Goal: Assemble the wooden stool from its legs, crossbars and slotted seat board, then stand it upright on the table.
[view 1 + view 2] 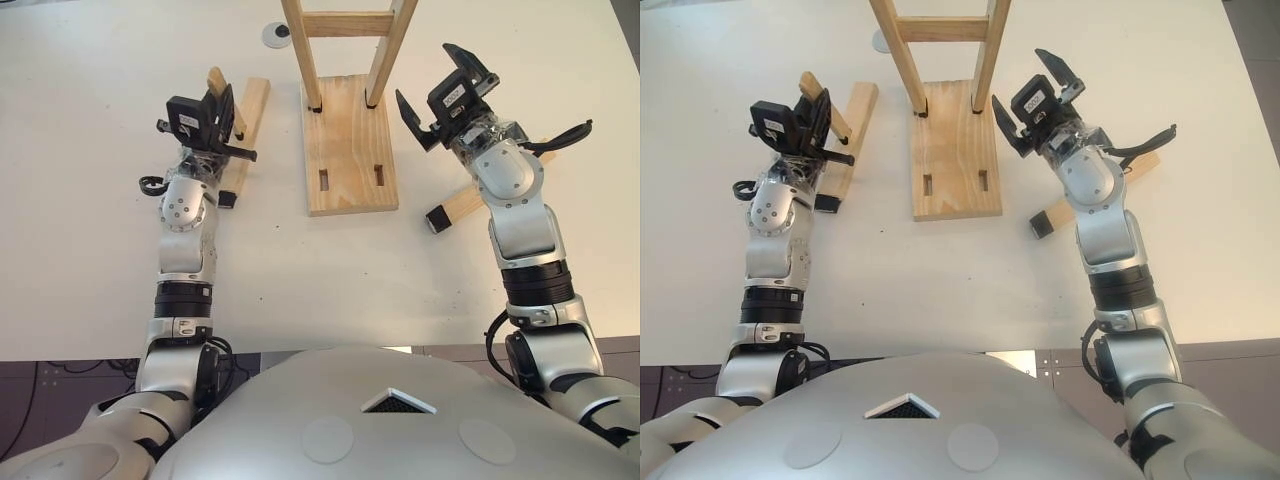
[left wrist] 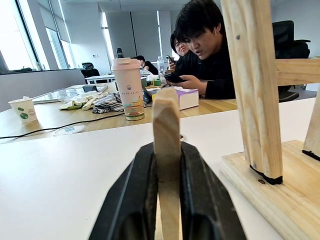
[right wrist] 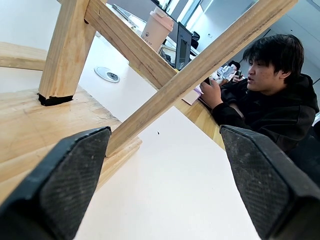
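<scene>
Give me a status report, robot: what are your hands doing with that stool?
Left gripper shut on a wooden piece. Right gripper open beside the standing leg frame. Seat board flat, near slots empty. Loose leg lies right of board.

I had bare table (image 1: 300, 285) between my arms, in front of the board (image 1: 350, 195); its two near slots (image 1: 324, 179) were open from above. The upright frame (image 1: 347, 24) blocked the far end, just beside my spread right gripper (image 1: 422, 72). A loose leg (image 1: 455, 207) lay under that arm.
</scene>
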Motion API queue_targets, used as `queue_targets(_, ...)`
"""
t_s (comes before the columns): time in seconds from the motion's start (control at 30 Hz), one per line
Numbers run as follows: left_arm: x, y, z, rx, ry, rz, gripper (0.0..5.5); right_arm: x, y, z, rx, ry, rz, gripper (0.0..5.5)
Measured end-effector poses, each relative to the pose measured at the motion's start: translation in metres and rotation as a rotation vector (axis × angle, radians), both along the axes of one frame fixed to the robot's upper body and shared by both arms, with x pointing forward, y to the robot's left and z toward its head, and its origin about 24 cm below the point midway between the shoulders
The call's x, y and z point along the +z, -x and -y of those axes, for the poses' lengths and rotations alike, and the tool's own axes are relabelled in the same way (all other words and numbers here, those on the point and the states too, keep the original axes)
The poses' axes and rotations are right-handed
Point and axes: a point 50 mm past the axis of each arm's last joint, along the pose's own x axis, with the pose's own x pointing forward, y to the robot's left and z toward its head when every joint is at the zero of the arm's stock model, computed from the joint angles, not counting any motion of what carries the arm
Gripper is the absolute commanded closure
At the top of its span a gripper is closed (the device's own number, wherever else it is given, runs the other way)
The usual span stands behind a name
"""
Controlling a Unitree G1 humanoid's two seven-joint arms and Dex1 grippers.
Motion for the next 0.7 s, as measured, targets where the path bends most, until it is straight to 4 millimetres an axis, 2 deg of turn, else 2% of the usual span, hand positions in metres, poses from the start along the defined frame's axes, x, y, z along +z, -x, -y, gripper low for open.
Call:
queue_targets(0.23, -0.005, -0.001, -0.015, 0.026, 0.083, -0.005, 5.12, -0.001, 0.0, 0.0, 0.0, -0.005, -0.004, 1.47)
queue_targets(0.63, -0.008, -0.005, -0.018, 0.001, 0.067, 0.0, 5.12, -0.002, 0.0, 0.001, -0.003, -0.003, -0.009, 1.47)
queue_targets(0.7, -0.009, -0.005, -0.018, 0.004, 0.062, 0.004, 4.61, -0.002, 0.0, 0.001, -0.003, -0.003, -0.009, 1.47)
